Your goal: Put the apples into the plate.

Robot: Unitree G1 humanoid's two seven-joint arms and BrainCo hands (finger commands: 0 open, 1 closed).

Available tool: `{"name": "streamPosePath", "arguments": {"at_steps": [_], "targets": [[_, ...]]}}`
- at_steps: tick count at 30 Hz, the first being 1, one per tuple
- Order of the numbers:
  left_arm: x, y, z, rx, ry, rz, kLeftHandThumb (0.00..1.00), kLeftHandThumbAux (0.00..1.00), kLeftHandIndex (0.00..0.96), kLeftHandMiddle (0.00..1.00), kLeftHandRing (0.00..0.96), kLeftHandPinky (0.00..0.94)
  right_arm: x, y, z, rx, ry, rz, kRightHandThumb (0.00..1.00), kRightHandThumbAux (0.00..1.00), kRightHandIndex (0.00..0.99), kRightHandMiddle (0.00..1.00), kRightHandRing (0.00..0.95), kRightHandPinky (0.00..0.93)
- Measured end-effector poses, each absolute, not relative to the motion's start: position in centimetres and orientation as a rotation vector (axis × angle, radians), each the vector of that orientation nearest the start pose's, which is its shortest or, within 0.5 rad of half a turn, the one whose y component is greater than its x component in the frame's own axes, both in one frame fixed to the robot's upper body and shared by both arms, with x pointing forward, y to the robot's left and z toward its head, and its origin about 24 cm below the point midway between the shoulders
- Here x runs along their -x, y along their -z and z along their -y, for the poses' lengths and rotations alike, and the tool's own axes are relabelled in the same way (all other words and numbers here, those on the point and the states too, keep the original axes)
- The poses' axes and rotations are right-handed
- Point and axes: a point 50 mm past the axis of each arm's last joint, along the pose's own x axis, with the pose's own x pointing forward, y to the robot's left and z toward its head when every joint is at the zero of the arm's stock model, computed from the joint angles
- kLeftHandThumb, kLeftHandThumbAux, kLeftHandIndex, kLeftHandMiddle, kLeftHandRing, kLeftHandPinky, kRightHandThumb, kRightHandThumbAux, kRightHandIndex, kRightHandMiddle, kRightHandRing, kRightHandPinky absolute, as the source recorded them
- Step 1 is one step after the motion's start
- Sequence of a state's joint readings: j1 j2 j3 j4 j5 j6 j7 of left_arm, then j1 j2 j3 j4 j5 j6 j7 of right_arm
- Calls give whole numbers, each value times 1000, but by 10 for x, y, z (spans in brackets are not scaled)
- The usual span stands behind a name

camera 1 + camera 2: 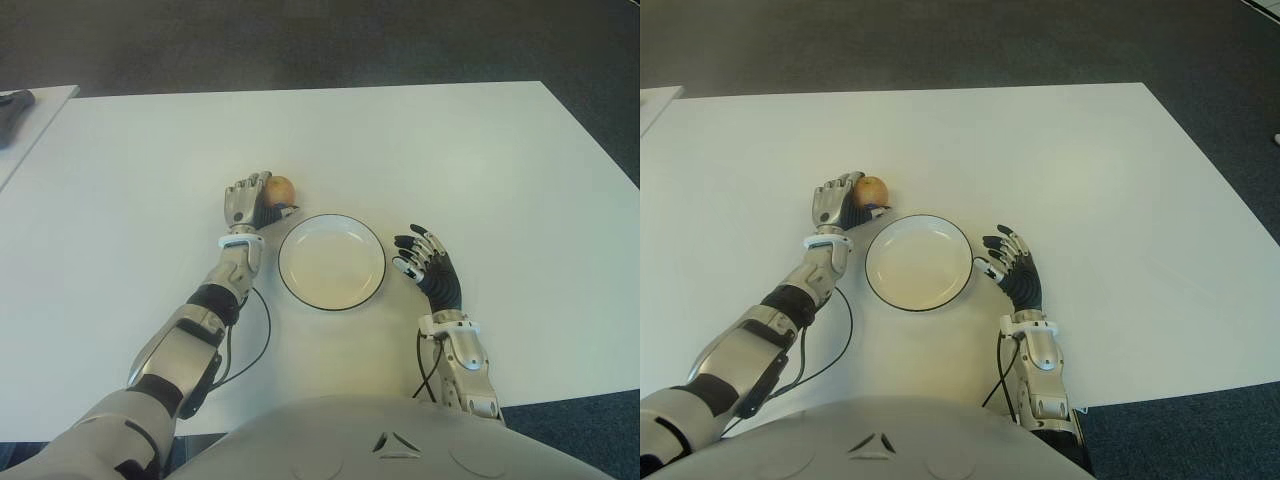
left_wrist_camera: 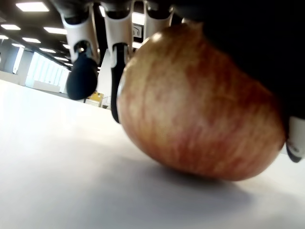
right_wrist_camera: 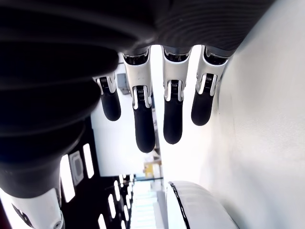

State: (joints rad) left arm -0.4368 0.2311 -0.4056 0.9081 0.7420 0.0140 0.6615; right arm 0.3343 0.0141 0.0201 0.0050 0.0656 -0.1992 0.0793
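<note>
One reddish-yellow apple sits on the white table, just left of and beyond the plate. My left hand is curled round it, fingers on its far side and thumb against its near side. In the left wrist view the apple fills the palm and still touches the tabletop. The white plate with a dark rim lies between my hands and holds nothing. My right hand shows just right of the plate, its fingers spread and holding nothing.
A second white table stands at the far left with a dark object on it. A black cable loops beside my left forearm. Dark floor lies beyond the table's far edge.
</note>
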Motion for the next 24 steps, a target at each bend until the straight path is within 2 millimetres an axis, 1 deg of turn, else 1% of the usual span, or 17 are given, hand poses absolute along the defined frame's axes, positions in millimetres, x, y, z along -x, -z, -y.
{"name": "streamPosePath", "arguments": {"at_steps": [4, 8, 13, 21, 24], "targets": [[-301, 21, -160, -1234, -106, 13, 754, 694, 445, 814, 788, 655, -178, 9, 158, -78, 13, -121, 532, 740, 167, 350, 285, 258], [-301, 21, -160, -1210, -110, 8, 755, 694, 445, 816, 787, 673, -178, 9, 158, -78, 14, -121, 534, 741, 165, 348, 285, 250], [-300, 22, -159, -1183, -106, 10, 756, 694, 445, 823, 790, 650, -179, 9, 158, -78, 13, -120, 521, 740, 162, 346, 282, 250], [-297, 24, -159, -1160, -103, 29, 755, 693, 445, 826, 797, 693, -179, 9, 159, -76, 12, -120, 515, 737, 164, 342, 281, 251], [-295, 24, -159, -1159, -107, 36, 755, 694, 445, 829, 800, 684, -179, 9, 159, -76, 13, -122, 523, 739, 167, 349, 283, 248]]}}
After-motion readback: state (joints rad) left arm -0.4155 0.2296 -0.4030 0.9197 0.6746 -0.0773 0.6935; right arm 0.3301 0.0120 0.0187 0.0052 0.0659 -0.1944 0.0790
